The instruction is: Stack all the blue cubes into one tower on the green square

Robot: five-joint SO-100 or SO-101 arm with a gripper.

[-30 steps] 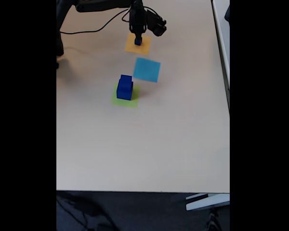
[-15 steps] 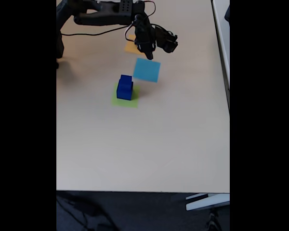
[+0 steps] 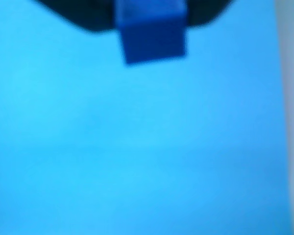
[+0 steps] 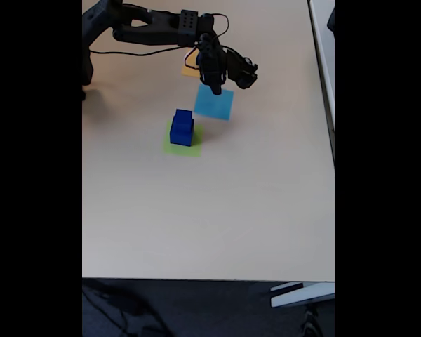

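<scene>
Beige table (image 4: 217, 210) held, upper centre, two stacked blue cubes (image 4: 182, 128) on the green square (image 4: 170, 147); the gripper (image 4: 216, 89) pinched a small blue cube (image 3: 152, 32) above the light-blue square (image 4: 214, 102).

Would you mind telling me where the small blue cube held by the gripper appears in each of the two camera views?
Wrist view: the small blue cube sits at top centre, over the light-blue square.
Fixed view: too small to make out at the gripper, upper centre.
Shared landmark: the light-blue square, directly beneath the gripper.
</scene>
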